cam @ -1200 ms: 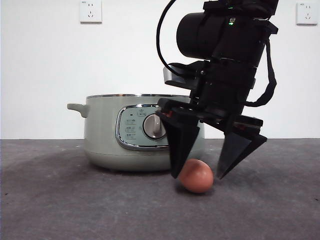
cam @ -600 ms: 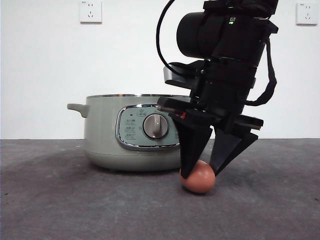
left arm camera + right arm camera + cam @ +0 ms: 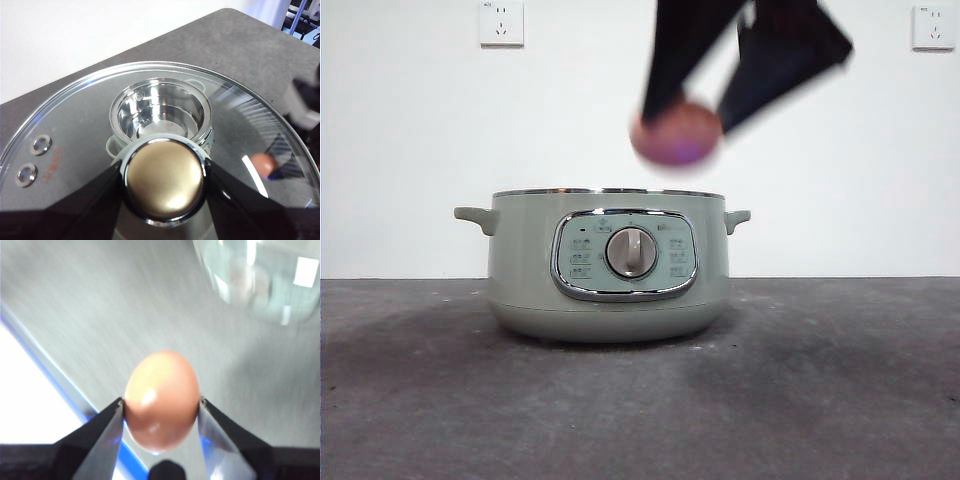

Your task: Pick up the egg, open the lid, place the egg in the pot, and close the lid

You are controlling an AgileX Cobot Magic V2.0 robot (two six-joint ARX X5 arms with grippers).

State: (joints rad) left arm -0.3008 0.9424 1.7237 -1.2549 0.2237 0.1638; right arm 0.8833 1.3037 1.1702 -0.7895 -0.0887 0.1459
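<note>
The sage-green pot [image 3: 610,270] stands on the table with its dial facing me and no lid on it. My right gripper [image 3: 690,120] is shut on the brown egg [image 3: 677,135] and holds it, motion-blurred, in the air above the pot's right part. The right wrist view shows the egg [image 3: 161,399] pinched between both jaws of the gripper [image 3: 160,407]. My left gripper [image 3: 164,186] is shut on the knob [image 3: 164,179] of the glass lid [image 3: 75,130] and holds it high over the open pot [image 3: 160,112], seen through the glass. The lid is out of the front view.
The dark grey table [image 3: 820,400] stretches in front of and beside the pot. Two wall sockets [image 3: 501,22] [image 3: 933,27] sit on the white wall behind. Part of the pot [image 3: 260,275] shows in the right wrist view.
My right gripper closed on the egg beside the pot on the table, then lifted it fast to above the pot's rim. The pot has not moved.
</note>
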